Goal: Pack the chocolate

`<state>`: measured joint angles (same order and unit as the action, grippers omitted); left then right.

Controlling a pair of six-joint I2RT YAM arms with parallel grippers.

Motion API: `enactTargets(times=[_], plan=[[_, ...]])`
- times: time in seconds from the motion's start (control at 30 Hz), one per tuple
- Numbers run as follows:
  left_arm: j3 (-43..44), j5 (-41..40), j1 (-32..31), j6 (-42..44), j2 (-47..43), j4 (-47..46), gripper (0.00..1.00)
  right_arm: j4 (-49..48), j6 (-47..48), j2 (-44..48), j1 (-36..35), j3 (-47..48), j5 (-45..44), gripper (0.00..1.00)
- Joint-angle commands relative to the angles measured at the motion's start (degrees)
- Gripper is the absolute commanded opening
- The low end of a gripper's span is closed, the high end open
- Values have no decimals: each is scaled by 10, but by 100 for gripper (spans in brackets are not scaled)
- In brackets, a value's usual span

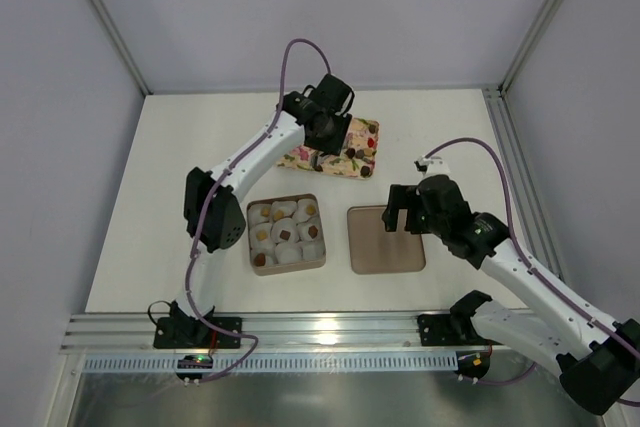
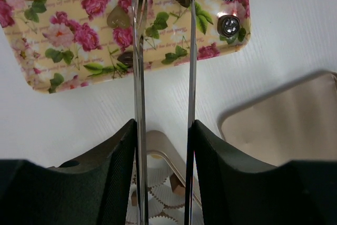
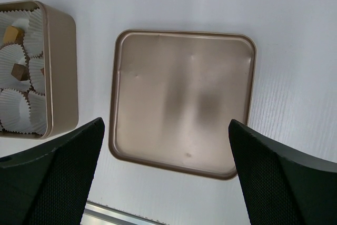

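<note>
In the brown box, chocolate sits in white paper cups: small tan and dark brown pieces. More lies behind it on the floral tray, as hearts, ribbed leaves and a dark oval. The left jaws hang above these, parted with nothing between them. Right of the box, the lid lies on the bench, the right jaws spread wide above it.

Overhead camera sees everything; close downward wrist cameras both glimpse the box.
</note>
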<state>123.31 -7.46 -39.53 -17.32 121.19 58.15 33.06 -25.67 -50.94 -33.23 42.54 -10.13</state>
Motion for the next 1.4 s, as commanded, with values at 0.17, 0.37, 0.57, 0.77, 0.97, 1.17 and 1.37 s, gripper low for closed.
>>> enactTargets(times=[0.17, 0.37, 0.57, 0.77, 0.97, 1.17, 1.37], plan=[[30, 48, 22, 13, 39, -64, 46, 21, -3, 17, 5, 18, -17, 100], [14, 65, 22, 10, 47, -84, 45, 20, -2, 18, 6, 17, -16, 100], [3, 65, 22, 4, 51, -91, 45, 18, -1, 17, 7, 12, -15, 100], [-10, 67, 22, 4, 45, -95, 45, 17, -2, 19, 8, 6, -13, 100], [-25, 71, 22, 11, 38, -95, 45, 16, -2, 22, 7, 3, -14, 100], [-33, 73, 22, 15, 35, -92, 44, 15, -3, 21, 8, 0, -14, 100], [-27, 73, 23, 15, 47, -86, 41, 13, -2, 19, 8, -3, -13, 100]])
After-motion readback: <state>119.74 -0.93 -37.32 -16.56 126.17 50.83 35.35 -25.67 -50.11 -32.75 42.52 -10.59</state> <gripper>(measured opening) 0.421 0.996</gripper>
